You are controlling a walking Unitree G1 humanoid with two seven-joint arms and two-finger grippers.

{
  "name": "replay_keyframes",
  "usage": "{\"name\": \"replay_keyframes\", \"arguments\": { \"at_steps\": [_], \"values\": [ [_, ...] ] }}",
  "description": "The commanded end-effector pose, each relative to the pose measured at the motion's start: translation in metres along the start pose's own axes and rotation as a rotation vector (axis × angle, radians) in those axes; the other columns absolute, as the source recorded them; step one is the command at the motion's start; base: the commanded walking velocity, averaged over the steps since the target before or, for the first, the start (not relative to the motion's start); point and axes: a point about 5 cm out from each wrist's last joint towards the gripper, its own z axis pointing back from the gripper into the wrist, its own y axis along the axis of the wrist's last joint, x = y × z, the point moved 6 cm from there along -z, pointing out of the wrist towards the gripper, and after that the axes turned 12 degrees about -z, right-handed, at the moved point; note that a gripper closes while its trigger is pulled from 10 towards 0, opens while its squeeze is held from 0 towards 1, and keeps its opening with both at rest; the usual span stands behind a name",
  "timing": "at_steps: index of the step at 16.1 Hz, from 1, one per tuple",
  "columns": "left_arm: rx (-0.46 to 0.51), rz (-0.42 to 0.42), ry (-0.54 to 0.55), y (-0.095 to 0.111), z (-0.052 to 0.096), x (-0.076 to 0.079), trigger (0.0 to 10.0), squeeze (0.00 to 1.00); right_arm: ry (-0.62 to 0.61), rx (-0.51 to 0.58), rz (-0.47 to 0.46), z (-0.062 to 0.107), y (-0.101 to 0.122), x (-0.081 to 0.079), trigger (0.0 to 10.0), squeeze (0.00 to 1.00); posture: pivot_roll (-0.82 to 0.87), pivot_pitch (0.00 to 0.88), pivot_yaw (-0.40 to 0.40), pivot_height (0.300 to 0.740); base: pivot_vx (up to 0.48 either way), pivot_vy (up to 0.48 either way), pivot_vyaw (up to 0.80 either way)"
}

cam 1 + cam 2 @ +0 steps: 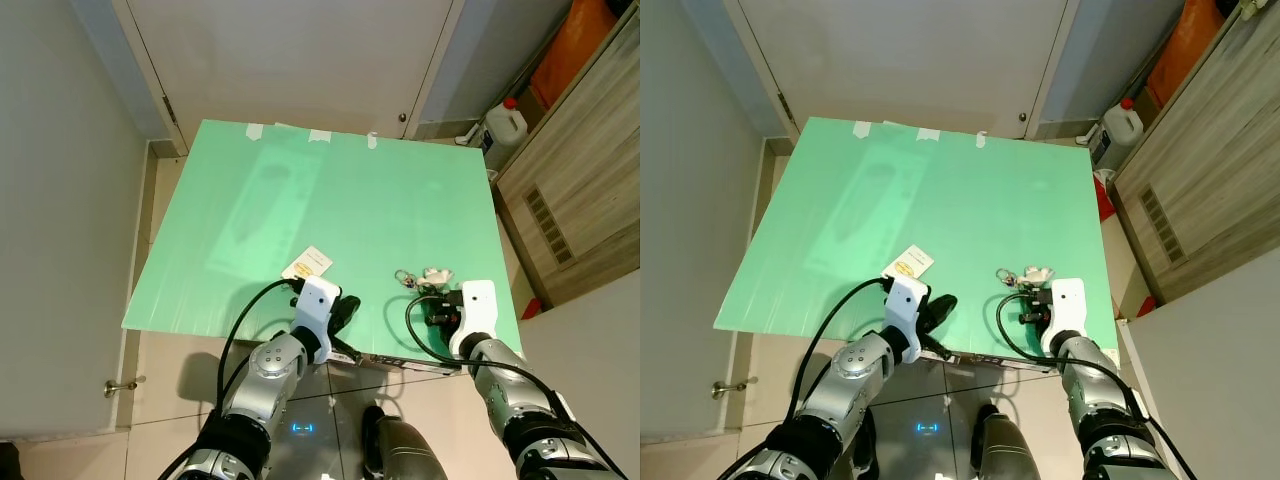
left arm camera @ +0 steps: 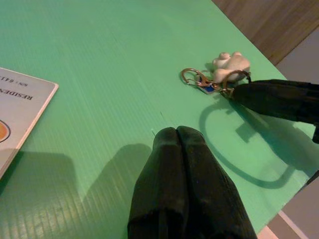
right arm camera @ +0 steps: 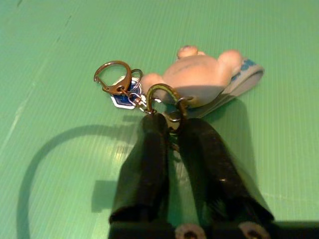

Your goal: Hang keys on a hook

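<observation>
Right gripper [image 3: 168, 124] fingers nearly closed, pinching the keys [image 3: 149, 92]; left gripper [image 2: 177, 134] clenched, empty.

**Left fingers pressed together over the green board**

The left gripper [image 2: 177, 137] hovers with its two black fingers [image 2: 164, 169] closed against each other above the green board [image 2: 114, 64]. Beyond lies the key bunch [image 2: 212, 79] with a pale charm, touched by the right gripper's finger [image 2: 276, 99]. A printed card [image 2: 22, 112] lies to one side.

A green bench [image 1: 300, 200] fills the middle. Beyond it stands a pale door [image 1: 290, 60]; right of it, wood-grain cabinet [image 1: 575, 190] and white jug [image 1: 505, 127]; below, tiled floor [image 1: 160, 380].
</observation>
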Motion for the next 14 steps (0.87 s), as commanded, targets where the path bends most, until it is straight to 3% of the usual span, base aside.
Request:
{"name": "replay_keyframes", "arguments": {
  "at_steps": [1,8,10,14],
  "values": [
    [-0.03,0.058,-0.052,-0.013,-0.001,0.031,10.0,0.0,-0.01,0.006,-0.022,0.004,-0.003,0.005,0.0,0.0,-0.07,0.241,-0.033,0.74,0.0,0.0,0.0],
    [-0.034,0.051,-0.056,-0.013,-0.002,0.03,10.0,0.0,0.003,0.046,-0.055,0.006,0.006,0.006,0.0,0.0,-0.08,0.228,-0.035,0.74,0.0,0.0,0.0],
    [-0.034,0.049,-0.057,-0.013,-0.002,0.03,10.0,0.0,0.042,0.079,-0.11,0.004,0.014,-0.001,0.0,0.0,-0.08,0.228,-0.035,0.74,0.0,0.0,0.0],
    [-0.031,0.042,-0.055,-0.011,-0.003,0.029,10.0,0.0,0.272,0.263,-0.359,0.007,0.063,-0.035,0.0,0.0,-0.08,0.198,-0.04,0.74,0.0,0.0,0.0]
  ]
}}
